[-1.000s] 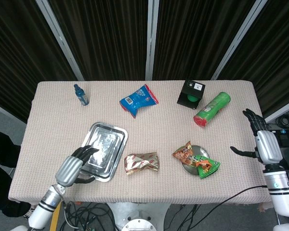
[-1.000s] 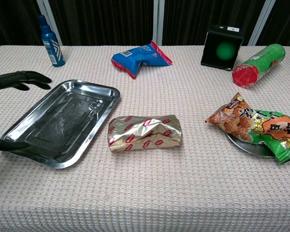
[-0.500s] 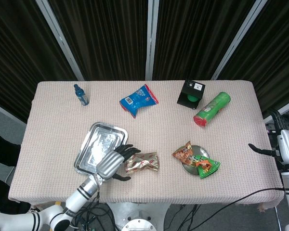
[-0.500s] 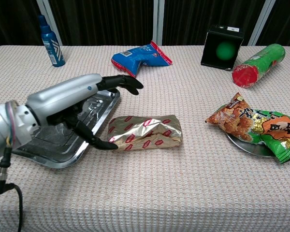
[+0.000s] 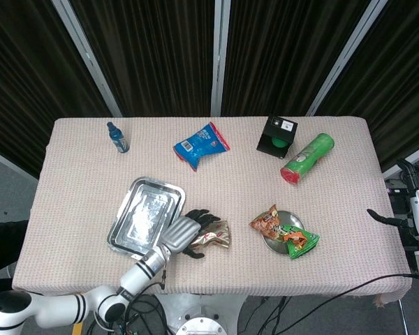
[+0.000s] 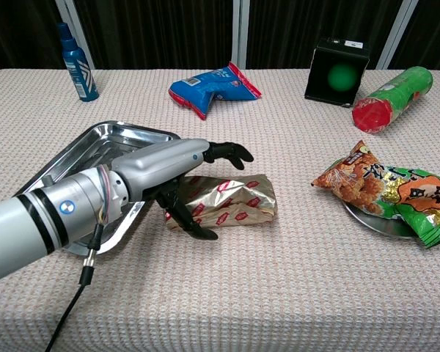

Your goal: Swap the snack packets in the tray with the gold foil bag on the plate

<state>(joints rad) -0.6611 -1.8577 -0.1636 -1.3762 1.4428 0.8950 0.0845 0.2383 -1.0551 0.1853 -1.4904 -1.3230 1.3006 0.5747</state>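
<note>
Two snack packets (image 6: 385, 192), one gold foil bag (image 6: 231, 199)

Bright even overhead light, soft shadows, glare on tray (image 5: 146, 213); both views sharp.

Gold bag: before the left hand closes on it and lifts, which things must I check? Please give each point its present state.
1. Left hand is over the gold bag, fingers spread around it: ok.
2. Firm grip on bag: cannot tell.
3. Tray holds nothing, ready for the bag: ok.
4. Snack packets already on the plate: ok.
5. Right hand off at the table edge, away from the work: ok.
</note>
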